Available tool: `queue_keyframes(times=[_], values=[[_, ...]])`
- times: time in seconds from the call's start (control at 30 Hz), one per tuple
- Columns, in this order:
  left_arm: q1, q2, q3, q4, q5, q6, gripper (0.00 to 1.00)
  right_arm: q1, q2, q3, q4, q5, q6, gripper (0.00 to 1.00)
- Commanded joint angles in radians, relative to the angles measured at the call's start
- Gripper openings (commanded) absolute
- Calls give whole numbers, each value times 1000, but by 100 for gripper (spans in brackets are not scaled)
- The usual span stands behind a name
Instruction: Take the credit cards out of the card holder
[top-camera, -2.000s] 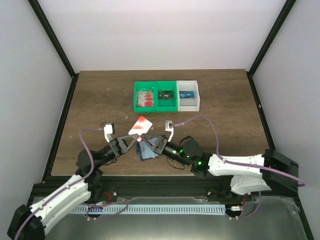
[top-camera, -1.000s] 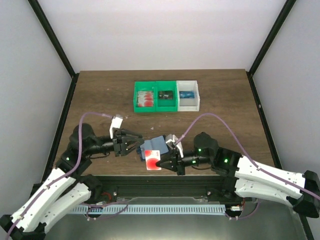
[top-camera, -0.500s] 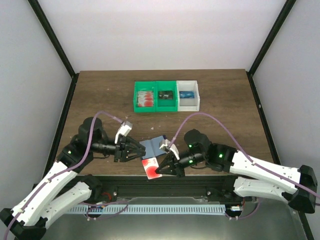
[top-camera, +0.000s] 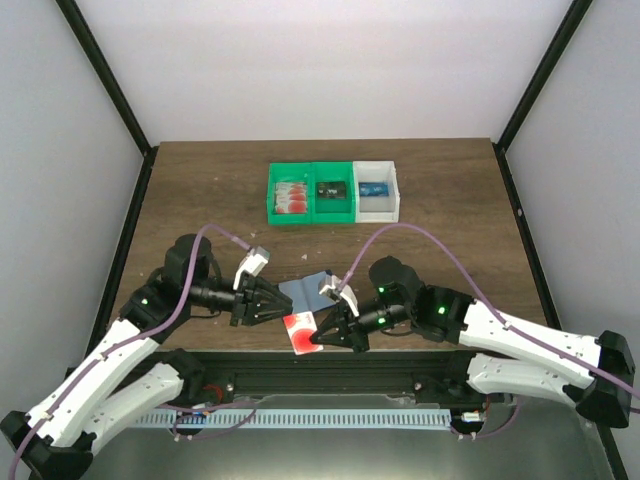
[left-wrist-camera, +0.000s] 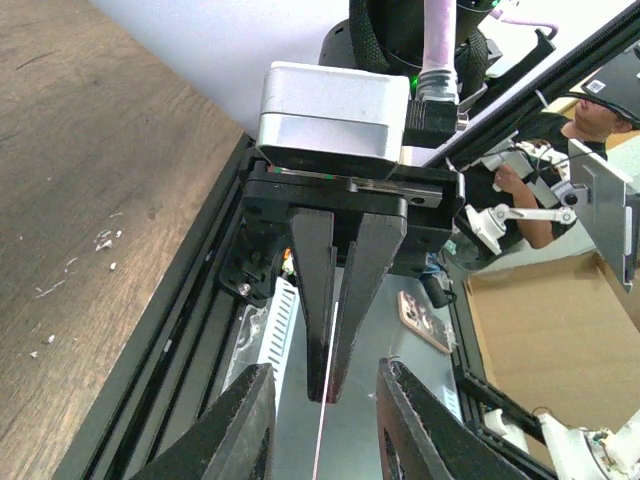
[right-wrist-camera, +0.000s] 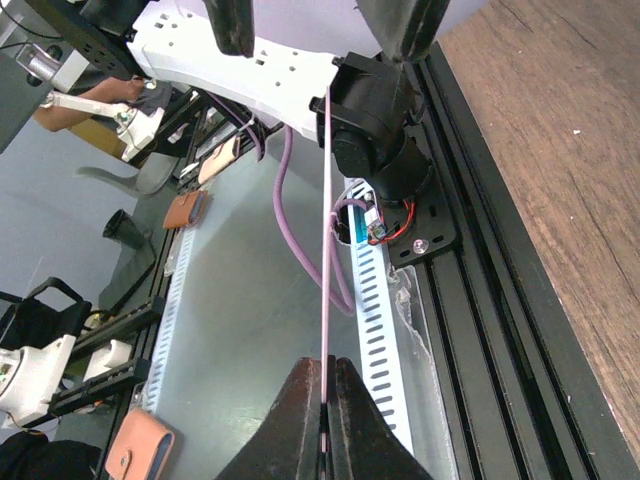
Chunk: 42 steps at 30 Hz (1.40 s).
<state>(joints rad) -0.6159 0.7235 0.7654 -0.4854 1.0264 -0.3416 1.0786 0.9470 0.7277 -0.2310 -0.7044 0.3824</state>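
Close to the middle of the desk's (top-camera: 200, 200) front edge, the right gripper (top-camera: 320, 339) pinches a thin, stiff plastic card (top-camera: 300, 333), red and white. Its two dark tapered fingers are pressed flat against either face. In both wrist views the card shows edge-on as a hairline sliver.

The left gripper (top-camera: 278, 311) faces it from the left with its black, wedge-shaped fingers (left-wrist-camera: 245, 425) partly open, grasping nothing. The card's free end reaches into the gap between them, apart from both.

Just behind the card lies the wallet (top-camera: 304, 290), a small flat rectangle, navy at the border and blue-grey within. It rests on the dark wood grain between the two grippers.

Toward the middle of the back edge sits a glossy green bin (top-camera: 312, 217) of two square compartments. Red-and-white cards (top-camera: 291, 197) fill the left one and a dark card (top-camera: 332, 189) lies in the right. A white bin (top-camera: 380, 213) touches its right side, with a blue card (top-camera: 374, 188) inside.
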Motion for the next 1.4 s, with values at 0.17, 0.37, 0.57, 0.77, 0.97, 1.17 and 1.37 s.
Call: queue_keyframes(times=[0.17, 0.37, 0.57, 0.77, 0.97, 1.17, 1.37], values=[[-2, -14, -24, 18, 31, 10, 32, -12, -53, 51, 28, 43, 25, 1], [-2, 2, -14, 15, 27, 21, 4, -14, -37, 57, 43, 14, 26, 1], [0, -9, -4, 31, -53, 13, 0, -16, -50, 49, 30, 58, 26, 12], [2, 18, -9, 71, -275, -38, 0, -16, -153, 36, -25, 326, 58, 73], [13, 87, -5, 189, -507, -129, 0, -16, -300, -20, -21, 522, 146, 100], [15, 160, -60, 449, -919, -250, 0, -16, -410, -99, 48, 625, 205, 100], [44, 392, 12, 674, -1150, -350, 0, -16, -420, -99, 47, 663, 246, 99]])
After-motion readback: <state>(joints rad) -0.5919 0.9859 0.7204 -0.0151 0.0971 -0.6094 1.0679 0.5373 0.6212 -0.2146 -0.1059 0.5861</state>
